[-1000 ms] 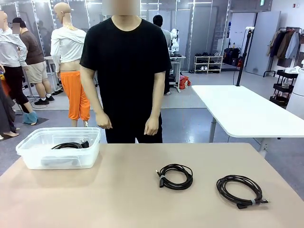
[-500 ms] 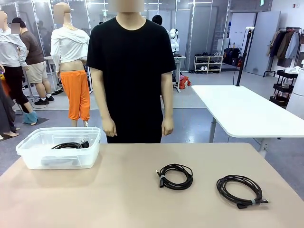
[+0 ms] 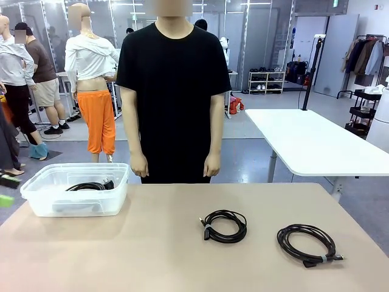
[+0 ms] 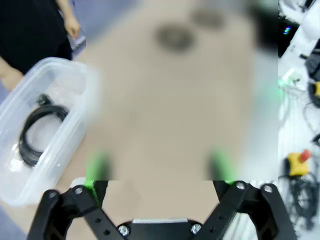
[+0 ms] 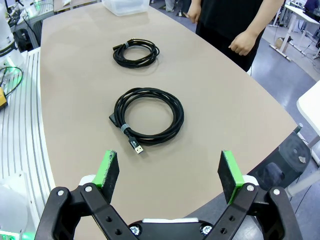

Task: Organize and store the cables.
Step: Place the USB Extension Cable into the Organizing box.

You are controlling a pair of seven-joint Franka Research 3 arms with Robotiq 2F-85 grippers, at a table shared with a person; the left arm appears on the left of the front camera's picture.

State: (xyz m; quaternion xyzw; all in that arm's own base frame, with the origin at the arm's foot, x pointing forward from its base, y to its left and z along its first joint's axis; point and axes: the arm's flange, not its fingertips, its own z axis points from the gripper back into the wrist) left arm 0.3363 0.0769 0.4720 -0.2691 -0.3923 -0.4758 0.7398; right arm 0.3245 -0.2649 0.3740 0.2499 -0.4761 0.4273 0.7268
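Two black cable coils lie on the tan table (image 3: 152, 255). The middle coil (image 3: 225, 226) (image 5: 136, 52) is the smaller. The right coil (image 3: 307, 243) (image 5: 147, 115) has a pale tie band and a plug end. A third coil (image 3: 90, 185) (image 4: 35, 132) rests inside the clear plastic bin (image 3: 36, 204) (image 4: 65, 145) at the table's left. My left gripper (image 4: 159, 167) is open and hangs above the table beside the bin; its view is smeared by motion. My right gripper (image 5: 169, 172) is open, above the table's near edge, short of the banded coil.
A person in a black shirt stands at the far edge, hands (image 3: 211, 164) (image 5: 242, 42) hanging at the sides. A green smear (image 3: 5, 199) shows at the picture's left edge. A white table (image 3: 310, 143) stands beyond on the right.
The person has straightened, shifted a little right and lowered both hands. A green smear has appeared at the front view's left edge. The cables and bin have not moved.
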